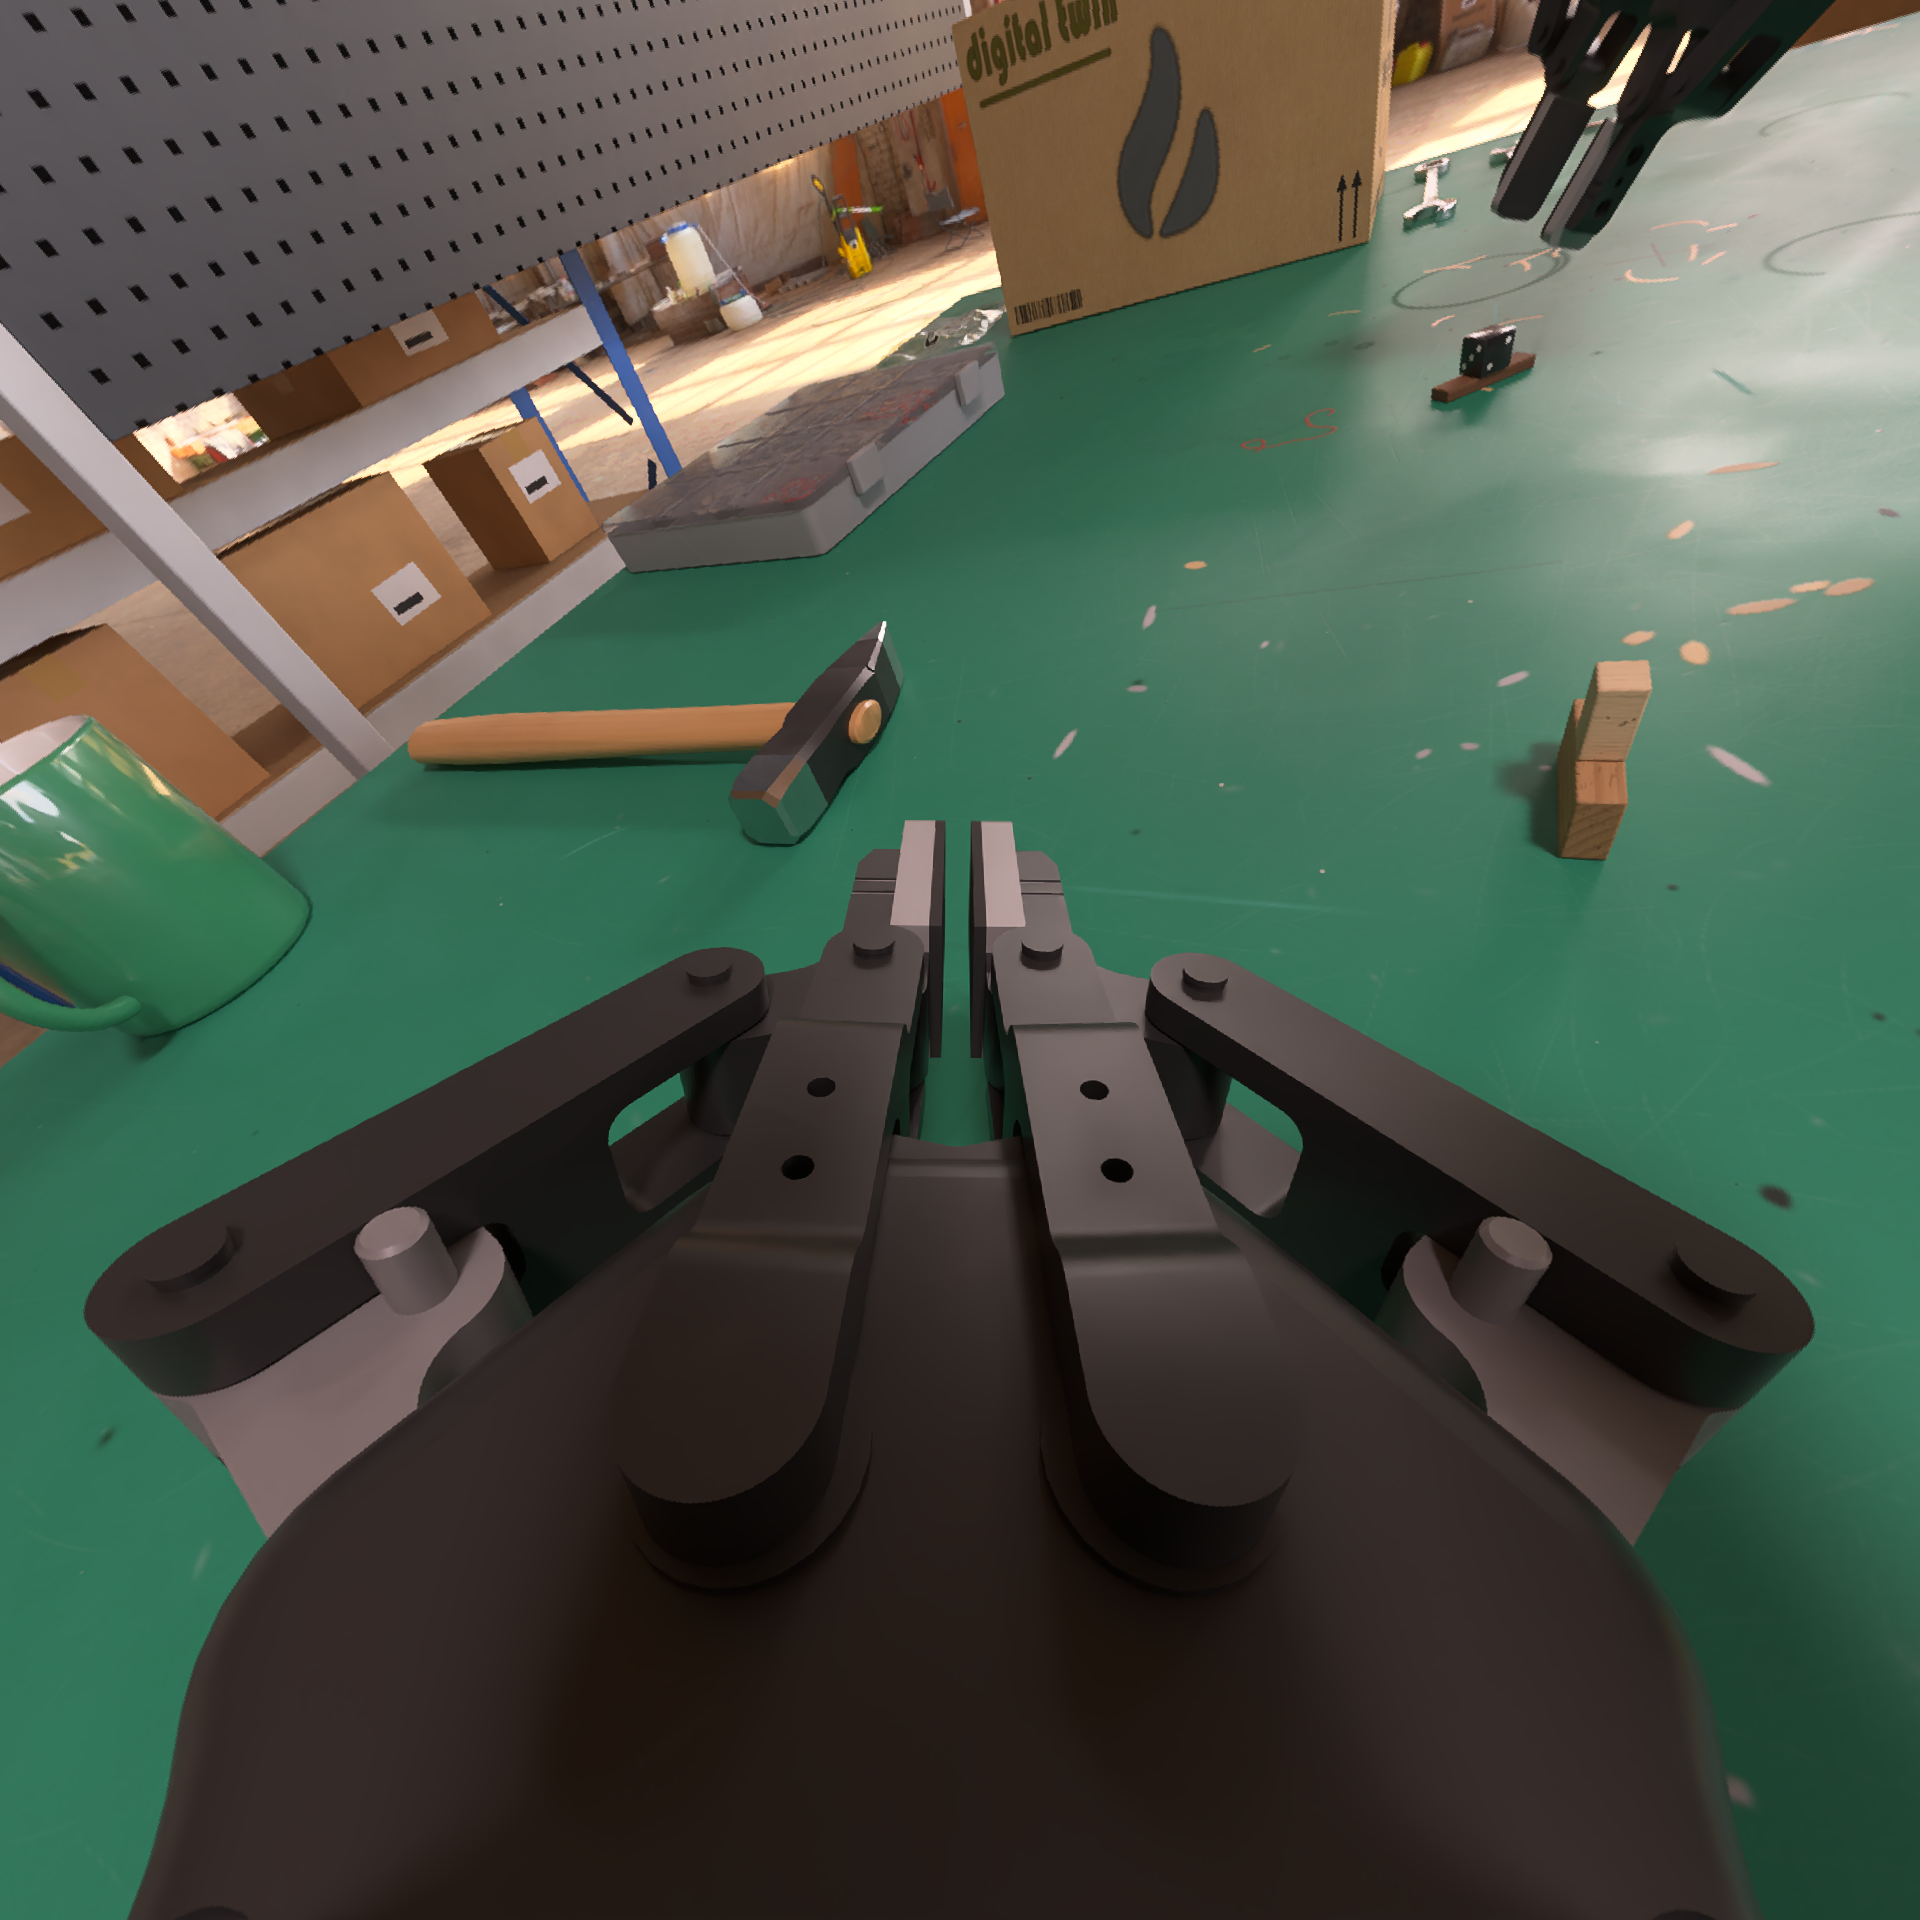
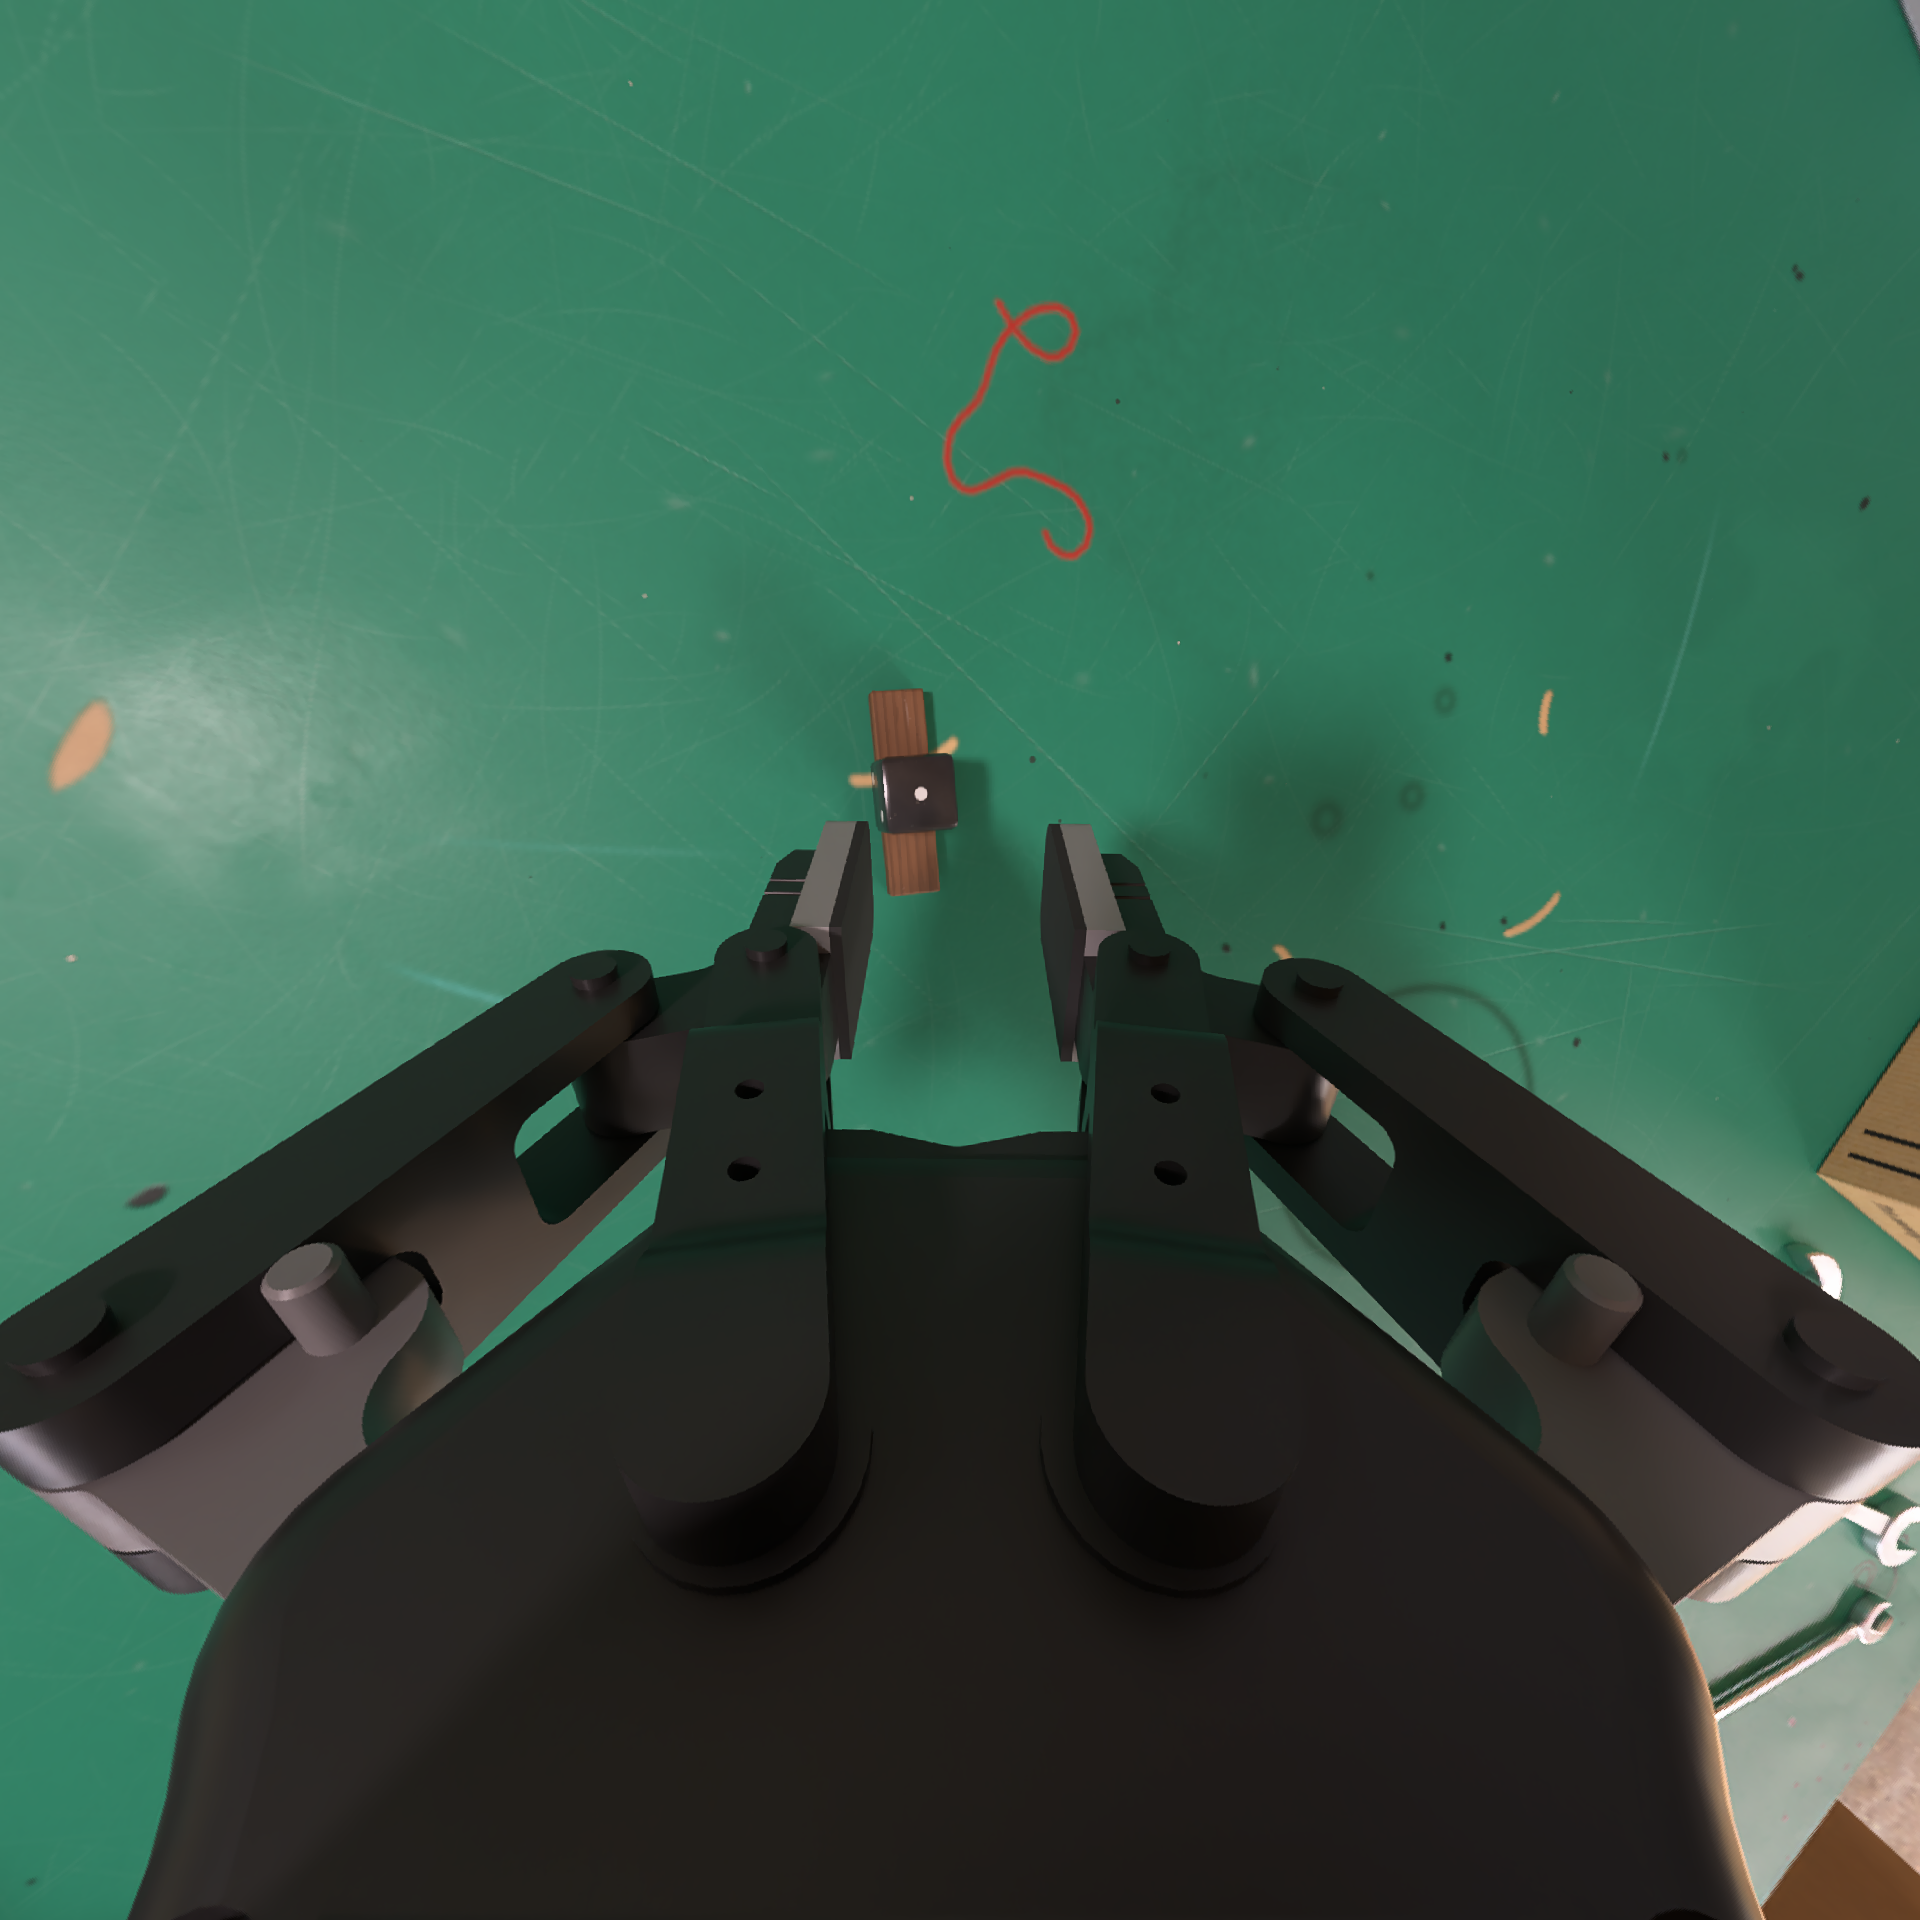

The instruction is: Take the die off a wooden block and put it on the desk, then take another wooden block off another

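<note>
A black die [image 2: 916, 793] with white pips sits on a thin dark wooden block [image 2: 903, 727] lying flat on the green desk [image 2: 416, 416]. My right gripper [image 2: 956, 847] is open and empty, hanging high above them, pointing down. The die [image 1: 1488, 351] and its block [image 1: 1481, 379] also show far off in the left wrist view, with the right gripper [image 1: 1548, 223] above them. A light wooden block [image 1: 1616, 704] stands on another light block [image 1: 1590, 808] at the right. My left gripper [image 1: 958, 852] is shut and empty, low over the desk.
A hammer [image 1: 665, 732] lies ahead of the left gripper. A green mug [image 1: 125, 883] stands at the left. A grey case [image 1: 821, 468] and a cardboard box [image 1: 1174, 156] sit farther back. A pegboard [image 1: 416, 156] lines the left edge. Wrenches [image 2: 1808, 1652] lie at the right.
</note>
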### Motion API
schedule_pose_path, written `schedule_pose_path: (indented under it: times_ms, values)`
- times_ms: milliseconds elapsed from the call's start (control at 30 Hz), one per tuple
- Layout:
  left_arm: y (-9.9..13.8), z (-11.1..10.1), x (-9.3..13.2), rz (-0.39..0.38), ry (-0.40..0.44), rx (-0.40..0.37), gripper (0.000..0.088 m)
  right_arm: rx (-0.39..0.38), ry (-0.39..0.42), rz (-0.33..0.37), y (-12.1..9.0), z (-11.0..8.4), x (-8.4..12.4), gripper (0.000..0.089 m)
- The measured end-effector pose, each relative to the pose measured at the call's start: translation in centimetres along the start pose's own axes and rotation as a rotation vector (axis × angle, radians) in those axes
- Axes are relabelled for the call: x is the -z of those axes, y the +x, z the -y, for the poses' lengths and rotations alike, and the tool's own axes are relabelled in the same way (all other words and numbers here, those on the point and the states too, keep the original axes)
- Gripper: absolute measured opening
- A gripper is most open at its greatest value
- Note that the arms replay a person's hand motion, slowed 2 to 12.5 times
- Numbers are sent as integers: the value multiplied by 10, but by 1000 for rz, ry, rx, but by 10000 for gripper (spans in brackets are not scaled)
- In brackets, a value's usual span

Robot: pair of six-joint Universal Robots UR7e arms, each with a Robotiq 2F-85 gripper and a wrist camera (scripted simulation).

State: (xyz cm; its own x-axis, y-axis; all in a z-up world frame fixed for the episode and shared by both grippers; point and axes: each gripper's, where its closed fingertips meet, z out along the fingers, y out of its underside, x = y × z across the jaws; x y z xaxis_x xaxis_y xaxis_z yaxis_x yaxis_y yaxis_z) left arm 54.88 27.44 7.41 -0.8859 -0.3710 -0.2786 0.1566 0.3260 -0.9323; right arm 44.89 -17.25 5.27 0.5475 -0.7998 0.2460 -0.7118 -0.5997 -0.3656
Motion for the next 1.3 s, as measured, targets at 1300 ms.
schedule_pose_path:
  times_ms: [1300]
  values:
    - [1, 4, 4, -3, 25, -5, 94, 69, -32, 155, -13, 2, -41, 370]
